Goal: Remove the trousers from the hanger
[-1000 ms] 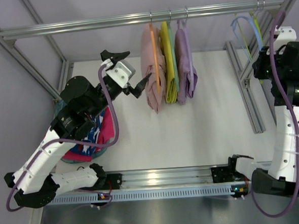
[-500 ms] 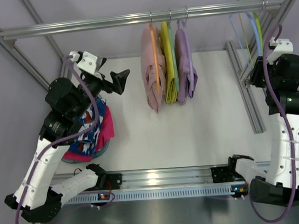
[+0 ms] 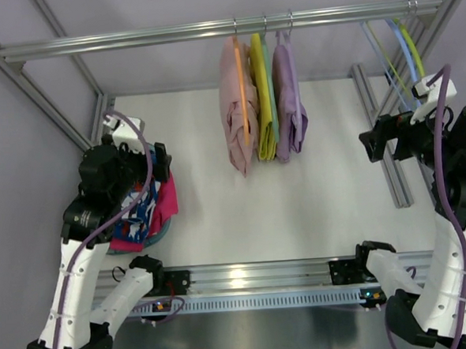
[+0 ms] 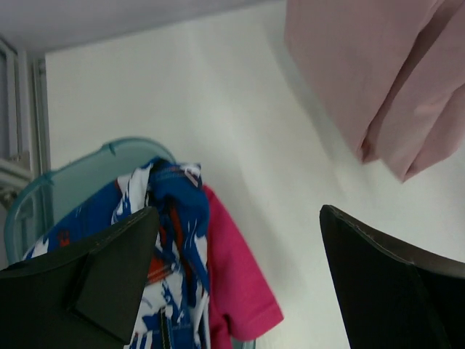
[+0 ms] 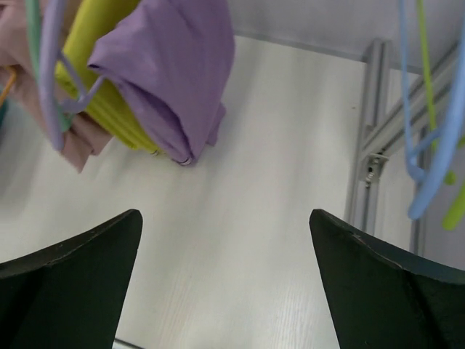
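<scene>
Trousers (image 4: 182, 233) are lying at the table's (image 3: 336, 184) left edge, just below the left gripper (image 4: 238, 218), the nearer arm. Hanger (image 5: 443, 160) is hanging bare beside the right gripper (image 5: 225, 218). Both grippers are gaping wide, gripping nothing.

Trousers (image 3: 143, 215): largely hidden beneath left arm (image 3: 99, 190). Hanger (image 5: 434, 187), well apart from left arm: hook cut off by right wrist view's top edge.

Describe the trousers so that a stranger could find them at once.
Look at the left side of the table, where a teal basket stands. The trousers lie in it, beside a plain magenta garment. Only they are blue with a white and red print.
</scene>
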